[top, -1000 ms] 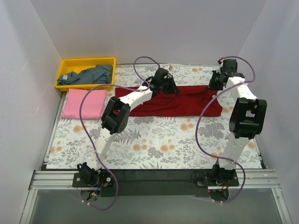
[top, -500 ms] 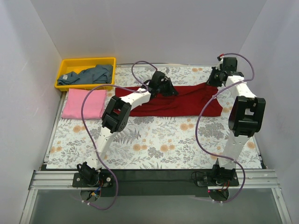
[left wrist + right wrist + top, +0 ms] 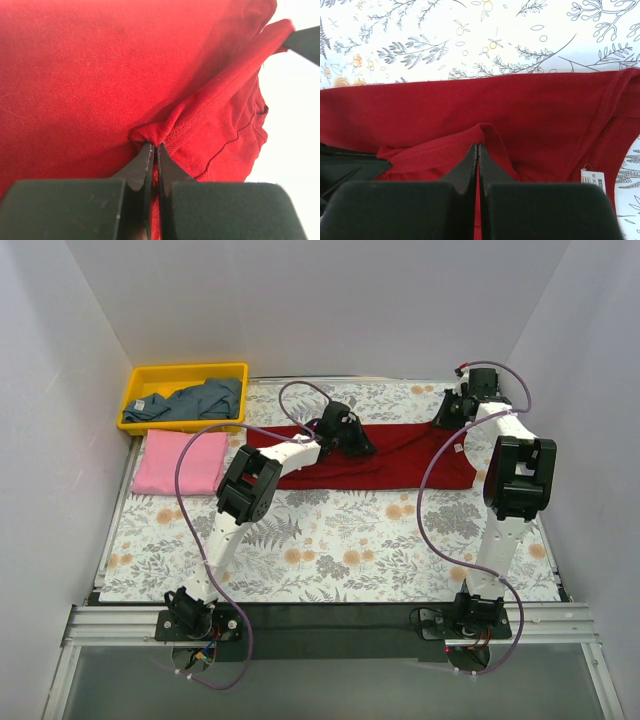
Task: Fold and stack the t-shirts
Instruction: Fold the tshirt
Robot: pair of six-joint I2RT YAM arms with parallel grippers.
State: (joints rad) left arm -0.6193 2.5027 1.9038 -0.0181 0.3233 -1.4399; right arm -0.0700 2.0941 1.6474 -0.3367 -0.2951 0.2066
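The dark red t-shirt (image 3: 400,455) lies folded into a long band across the far half of the table. My left gripper (image 3: 352,440) is shut on a pinch of its hem near the middle; in the left wrist view (image 3: 154,145) the cloth bunches at the tips. My right gripper (image 3: 447,418) is shut on the shirt's far right part; in the right wrist view (image 3: 478,146) a raised fold sits at the tips. The folded pink t-shirt (image 3: 182,461) lies at the left. The blue-grey t-shirt (image 3: 195,401) lies crumpled in the bin.
The yellow plastic bin (image 3: 140,385) stands at the far left corner. The table has a floral cloth (image 3: 340,540). White walls close the back and both sides. A white label (image 3: 592,180) shows on the red shirt by its sleeve seam.
Both grippers have moved down toward the table. The right wrist has gone furthest sideways, a little to the left.
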